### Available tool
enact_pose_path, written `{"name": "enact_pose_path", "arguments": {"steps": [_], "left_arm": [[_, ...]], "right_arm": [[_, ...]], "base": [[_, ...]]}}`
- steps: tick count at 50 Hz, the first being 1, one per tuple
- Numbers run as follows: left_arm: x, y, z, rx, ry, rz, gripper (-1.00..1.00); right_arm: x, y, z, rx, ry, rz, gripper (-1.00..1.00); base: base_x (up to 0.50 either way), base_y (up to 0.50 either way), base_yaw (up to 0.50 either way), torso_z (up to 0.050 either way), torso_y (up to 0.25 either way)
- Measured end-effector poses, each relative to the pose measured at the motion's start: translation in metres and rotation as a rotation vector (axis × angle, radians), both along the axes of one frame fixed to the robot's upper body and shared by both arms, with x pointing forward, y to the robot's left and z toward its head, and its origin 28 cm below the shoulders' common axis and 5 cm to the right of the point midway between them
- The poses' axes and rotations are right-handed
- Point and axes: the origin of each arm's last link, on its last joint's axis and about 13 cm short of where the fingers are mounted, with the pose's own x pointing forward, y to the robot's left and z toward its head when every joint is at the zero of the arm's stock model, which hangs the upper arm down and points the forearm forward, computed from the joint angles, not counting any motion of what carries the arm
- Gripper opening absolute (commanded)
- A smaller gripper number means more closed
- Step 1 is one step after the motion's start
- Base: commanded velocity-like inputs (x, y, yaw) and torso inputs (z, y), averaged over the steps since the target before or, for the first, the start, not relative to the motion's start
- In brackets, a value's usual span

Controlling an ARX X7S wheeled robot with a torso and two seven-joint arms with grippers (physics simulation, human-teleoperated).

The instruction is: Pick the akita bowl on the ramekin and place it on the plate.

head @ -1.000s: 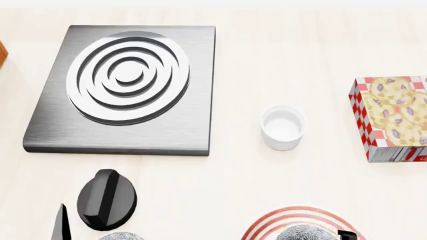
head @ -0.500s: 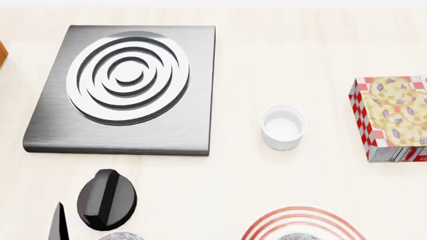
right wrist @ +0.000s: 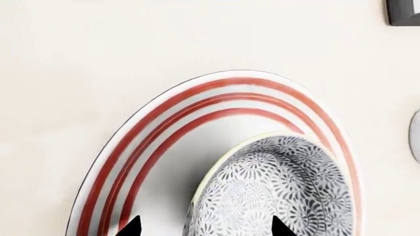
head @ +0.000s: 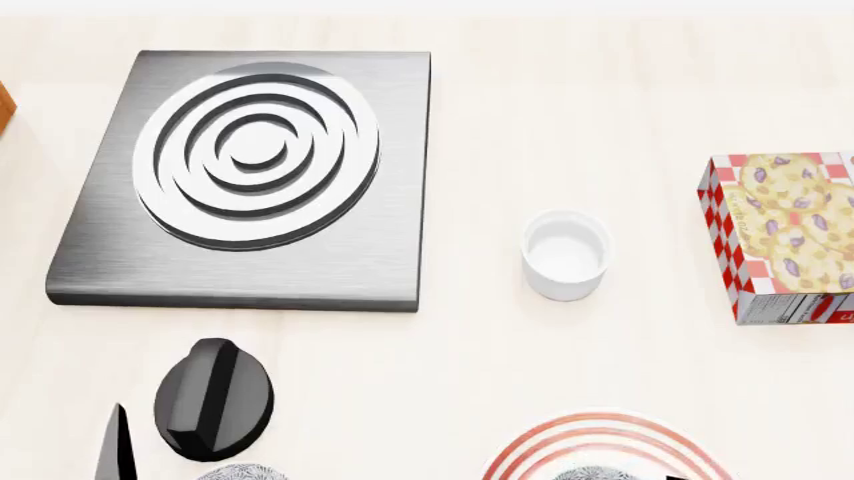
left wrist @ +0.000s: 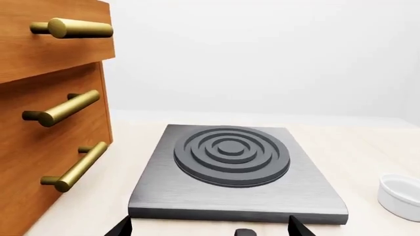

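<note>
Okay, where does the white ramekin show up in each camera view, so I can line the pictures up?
Head view: the ramekin stands empty at centre-right, between the stove plate and the cookie box.
Left wrist view: only part of it shows, cut by the picture's edge, beside the stove plate.
Right wrist view: I cannot make it out with certainty.
Shared landmark: the stove plate, seen in the head and left wrist views.

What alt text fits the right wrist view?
A grey-patterned bowl sits on a red-ringed white plate on a pale table. Two dark tips of the right pincer show apart at the frame's edge, either side of the bowl's left rim.
</note>
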Motion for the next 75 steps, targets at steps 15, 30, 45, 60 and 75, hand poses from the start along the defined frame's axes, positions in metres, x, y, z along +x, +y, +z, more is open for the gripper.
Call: {"name": "enact_pose_path", "arguments": {"steps": [15,30,45,60,75], "left_arm": [[-0.001,0.000,0.001,-0.001,-0.001,-0.001,1.00],[-0.002,0.000,0.002,-0.004,-0.004,-0.004,1.00],[-0.003,0.000,0.003,-0.010,-0.008,-0.014,1.00],[-0.003,0.001,0.003,-0.021,-0.015,-0.016,1.00],[-0.002,0.002,0.003,-0.023,-0.020,-0.010,1.00]], "right_arm": [[-0.023,0.006,0.027,0.001,-0.107,0.050,1.00],[-0.039,0.024,0.054,0.114,-0.276,0.196,1.00],[-0.037,0.022,0.066,0.558,-0.571,0.006,1.00],[-0.024,0.019,0.056,0.885,-0.784,-0.206,1.00],[-0.013,0.007,0.041,1.140,-0.988,-0.388,1.00]], "base": [[0.00,0.00,0.00,0.000,0.000],[0.00,0.00,0.00,0.000,0.000],[0.00,0.00,0.00,0.000,0.000],[0.00,0.00,0.00,0.000,0.000],[0.00,0.00,0.00,0.000,0.000]]}}
